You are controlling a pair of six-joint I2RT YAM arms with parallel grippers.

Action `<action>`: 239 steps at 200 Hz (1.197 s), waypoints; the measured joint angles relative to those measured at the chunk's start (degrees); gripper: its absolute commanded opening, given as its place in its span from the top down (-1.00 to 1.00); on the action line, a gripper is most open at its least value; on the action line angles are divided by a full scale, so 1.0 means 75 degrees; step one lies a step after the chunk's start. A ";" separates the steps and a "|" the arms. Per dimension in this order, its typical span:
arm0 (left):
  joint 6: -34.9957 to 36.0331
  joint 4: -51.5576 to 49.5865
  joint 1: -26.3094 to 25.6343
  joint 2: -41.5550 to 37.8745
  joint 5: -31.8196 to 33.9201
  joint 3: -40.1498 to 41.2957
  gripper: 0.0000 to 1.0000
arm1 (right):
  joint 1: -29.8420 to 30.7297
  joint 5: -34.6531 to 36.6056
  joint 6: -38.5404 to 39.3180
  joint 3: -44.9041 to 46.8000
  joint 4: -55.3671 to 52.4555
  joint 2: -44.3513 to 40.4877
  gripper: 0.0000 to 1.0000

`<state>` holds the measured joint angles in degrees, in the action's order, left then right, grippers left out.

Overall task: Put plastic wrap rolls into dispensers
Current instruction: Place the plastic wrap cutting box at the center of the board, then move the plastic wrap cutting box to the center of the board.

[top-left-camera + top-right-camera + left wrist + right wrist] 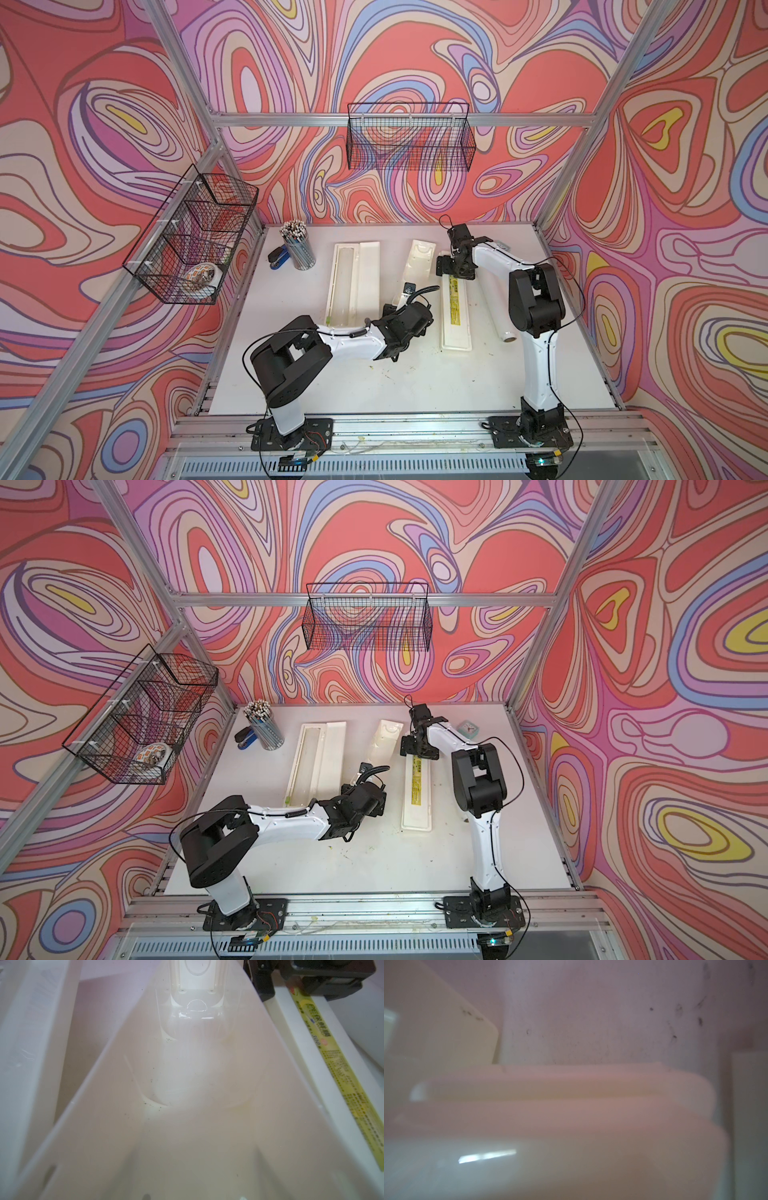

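One dispenser (368, 282) lies opened flat at the table's left middle. A translucent plastic wrap roll (344, 286) seems to lie in its left trough. The other dispenser is part opened. Its yellow-labelled lid (456, 316) lies flat, and its cream trough (419, 266) is tilted up. My left gripper (403, 303) grips the trough's near end; the left wrist view looks along the trough's inside (187, 1126), and the fingers show only as shadows through its walls. My right gripper (455, 268) straddles the lid's far end (571, 1095). A loose roll (498, 322) lies beside the lid, under the right arm.
A cup of pencils (297, 249) and a blue stapler (277, 258) stand at the back left. A small teal clock (468, 728) sits at the back right. Wire baskets hang on the left wall (191, 232) and on the back wall (411, 137).
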<state>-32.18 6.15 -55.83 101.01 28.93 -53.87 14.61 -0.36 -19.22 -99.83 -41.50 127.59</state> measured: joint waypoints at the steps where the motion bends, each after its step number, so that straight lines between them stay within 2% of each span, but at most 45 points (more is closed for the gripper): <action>1: -0.0017 -0.0009 0.0000 0.0003 -0.0006 -0.0006 0.45 | 0.0000 0.0003 0.0009 -0.0006 -0.0009 0.0006 0.29; 16: -0.0329 -0.0128 -0.0009 0.0093 -0.0093 -0.0096 0.13 | 0.0000 0.0070 0.0073 -0.0184 -0.0105 0.0152 0.16; 28: -0.0557 -0.0204 -0.0009 0.0189 -0.0187 -0.0154 -0.15 | 0.0003 0.0114 0.0114 -0.0382 -0.0198 0.0271 -0.03; 41: -0.0758 -0.0245 -0.0026 0.0277 -0.0262 -0.0169 -0.68 | 0.0012 0.0137 0.0154 -0.0530 -0.0245 0.0364 -0.22; 49: -0.0842 -0.0289 -0.0055 0.0303 -0.0283 -0.0166 -0.95 | 0.0012 0.0128 0.0175 -0.0548 -0.0248 0.0376 -0.35; 52: -0.0883 -0.0309 -0.0070 0.0303 -0.0294 -0.0160 -0.99 | 0.0012 0.0125 0.0184 -0.0548 -0.0248 0.0376 -0.40; 54: -0.0898 -0.0329 -0.0076 0.0303 -0.0306 -0.0157 -0.99 | 0.0012 0.0122 0.0189 -0.0548 -0.0254 0.0376 -0.48; 58: -0.0927 -0.0393 -0.0099 0.0297 -0.0344 -0.0143 -1.00 | 0.0012 0.0117 0.0210 -0.0548 -0.0259 0.0376 -0.89; 62: -0.0959 -0.0516 -0.0114 0.0286 -0.0472 -0.0122 -0.99 | 0.0012 0.0117 0.0219 -0.0548 -0.0262 0.0376 -0.96; 79: -0.0994 -0.1061 -0.0271 0.0286 -0.0854 0.0192 -1.00 | 0.0012 0.0108 0.0274 -0.0548 -0.0277 0.0376 -0.97; 117: -0.0551 -0.1556 -0.0469 0.0067 -0.1023 0.0294 -1.00 | 0.0012 0.0140 0.0294 -0.0545 -0.0300 0.0376 -0.97; 160: 0.0557 -0.1562 -0.0600 -0.0831 -0.1282 0.0417 -0.99 | 0.0012 0.0160 0.0262 -0.0501 -0.0262 0.0350 -0.97; 187: 0.1125 -0.1562 -0.0603 -0.1014 -0.1480 0.0283 -1.00 | 0.0012 0.0154 0.0271 -0.0437 -0.0338 0.0216 -0.97; 239: 0.2486 -0.1711 -0.0557 -0.1239 -0.1297 -0.0152 -0.97 | 0.0012 0.0221 0.0609 -0.0321 -0.0472 -0.0778 -0.97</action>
<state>-13.54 -6.68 -60.01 91.72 19.20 -55.00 14.70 1.30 -14.66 -102.24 -45.04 121.75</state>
